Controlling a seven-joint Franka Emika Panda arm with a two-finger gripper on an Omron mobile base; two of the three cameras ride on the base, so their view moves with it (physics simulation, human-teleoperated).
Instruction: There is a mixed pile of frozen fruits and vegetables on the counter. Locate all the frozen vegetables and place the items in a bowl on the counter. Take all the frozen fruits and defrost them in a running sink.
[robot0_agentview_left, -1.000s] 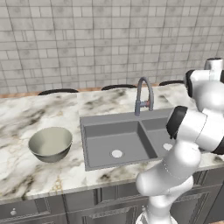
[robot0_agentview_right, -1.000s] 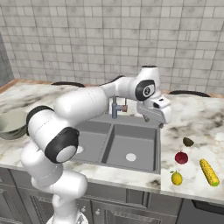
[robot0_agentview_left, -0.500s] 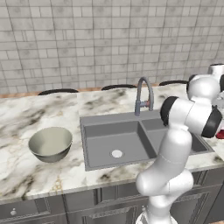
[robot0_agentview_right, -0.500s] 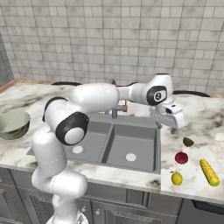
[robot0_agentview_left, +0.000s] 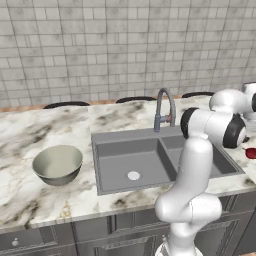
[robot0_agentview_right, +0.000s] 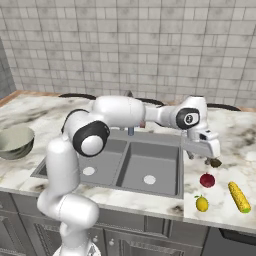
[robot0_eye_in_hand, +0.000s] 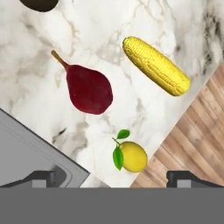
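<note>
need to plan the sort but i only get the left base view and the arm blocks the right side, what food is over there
Observer: Four items lie on the counter to the right of the sink: a corn cob, a dark red fruit, a lemon with leaves, and a dark olive-brown lump.
Operator: where is the gripper
Observer: In the right base view the gripper hangs over the counter just past the sink's right edge, close above the dark olive-brown lump.
Operator: open or shut
Observer: Open. In the hand view its fingertips stand wide apart and hold nothing.
</note>
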